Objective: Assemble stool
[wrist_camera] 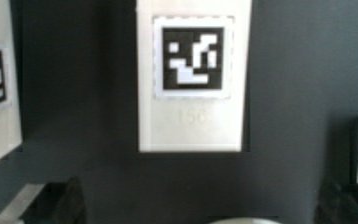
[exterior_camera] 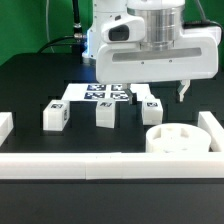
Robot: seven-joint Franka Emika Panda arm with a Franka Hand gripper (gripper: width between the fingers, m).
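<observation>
While jaws gape, leg (wrist_camera: 194,125) lies flat, tag (wrist_camera: 195,60) up

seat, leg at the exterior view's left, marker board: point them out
seat (exterior_camera: 168,135): exterior view, top face
leg (exterior_camera: 55,117): exterior view, middle of the block
marker board (exterior_camera: 100,92): exterior view, tagged surface

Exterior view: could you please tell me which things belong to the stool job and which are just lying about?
Job: round seat; left leg, middle leg, right leg, as the exterior view shows them.
Lying about: marker board; white border rails.
</observation>
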